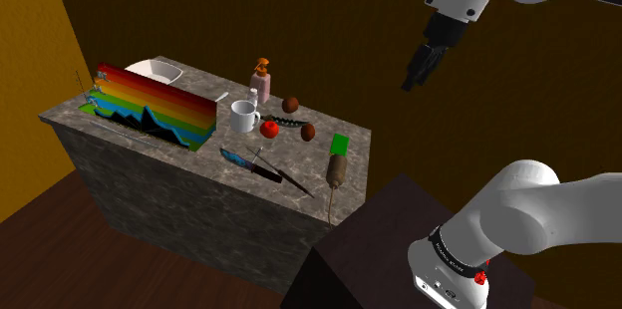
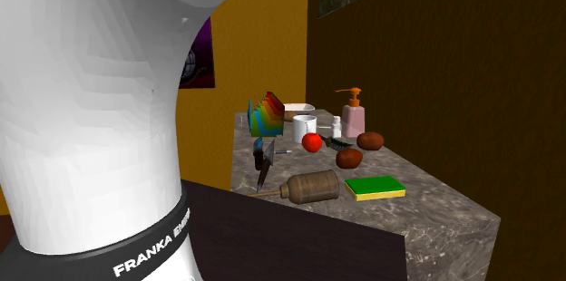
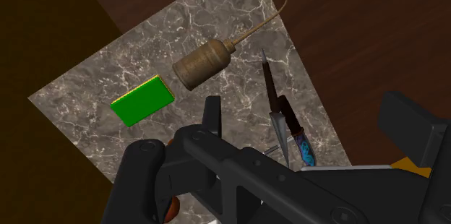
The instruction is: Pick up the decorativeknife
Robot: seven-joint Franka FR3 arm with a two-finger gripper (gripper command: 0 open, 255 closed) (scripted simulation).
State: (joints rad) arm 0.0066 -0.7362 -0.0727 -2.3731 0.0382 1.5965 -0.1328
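Knife look: the knife [image 1: 261, 164] has a blue patterned blade and a slim, dark handle with a blunt end.
Knife place: it lies flat on the grey marbled counter [image 1: 214, 86], near the front edge in the shoulder view, between a rainbow-striped rack [image 1: 159, 108] on the left and a brown bottle [image 1: 335, 168] on the right.
Knife versus tool: the tool [image 1: 411, 80] hangs high off the counter's right end; the knife lies below it, to the left, well apart.
Tool state: spread or pressed together, I cannot tell.
Far side: a white mug [image 1: 242, 115].

Dim, flat render — soft shadows
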